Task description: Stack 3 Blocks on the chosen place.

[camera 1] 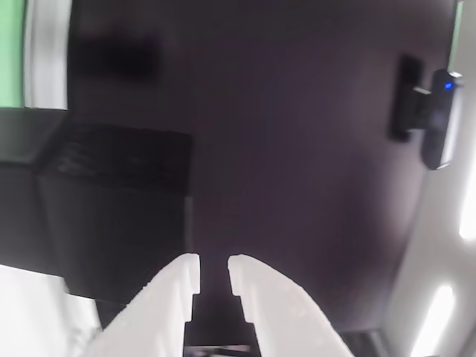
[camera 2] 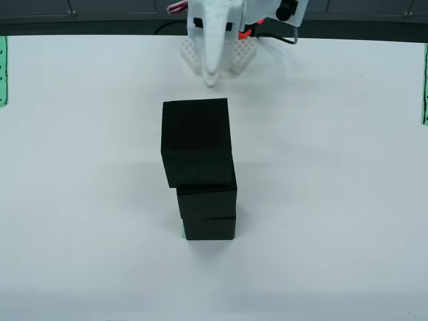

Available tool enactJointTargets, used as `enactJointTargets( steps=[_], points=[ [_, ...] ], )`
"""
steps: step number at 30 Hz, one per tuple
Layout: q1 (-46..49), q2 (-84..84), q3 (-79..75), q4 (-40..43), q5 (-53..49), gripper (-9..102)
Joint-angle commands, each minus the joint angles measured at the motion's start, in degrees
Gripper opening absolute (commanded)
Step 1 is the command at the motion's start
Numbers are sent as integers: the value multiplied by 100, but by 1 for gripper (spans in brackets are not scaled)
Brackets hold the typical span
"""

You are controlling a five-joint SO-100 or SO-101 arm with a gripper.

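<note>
Three black blocks [camera 2: 200, 167] stand stacked on the white surface [camera 2: 334, 200]; beyond, the white pincer [camera 2: 210, 79] hangs empty, apparently slightly parted.

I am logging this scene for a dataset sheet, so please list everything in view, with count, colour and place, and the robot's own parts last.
blocks: three, matte black, stacked in one tower at the middle of the white table in the view from above; the top one sits slightly offset from the two below.
chosen place: one, a green sliver peeking out at the tower's lower left foot, mostly covered.
table: one, white, bare around the tower.
green striped bands: two, at the table's left and right edges.
camera: one, dark with a blue light, upper right in the view that rides on the claw.
claw: one, white, fingertips narrowly apart with nothing between them, behind the tower.
</note>
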Motion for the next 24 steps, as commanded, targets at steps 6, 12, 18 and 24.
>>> enactJointTargets(
  steps=[6, 12, 18, 24],
  points=[
    [-158, 123, 97, 1740, 1081, 0],
    [-26, 123, 404, 1881, 1151, 0],
    [-62, 123, 501, 2083, 1090, 0],
    [-88, 123, 501, 2074, 1063, 0]
  ],
)
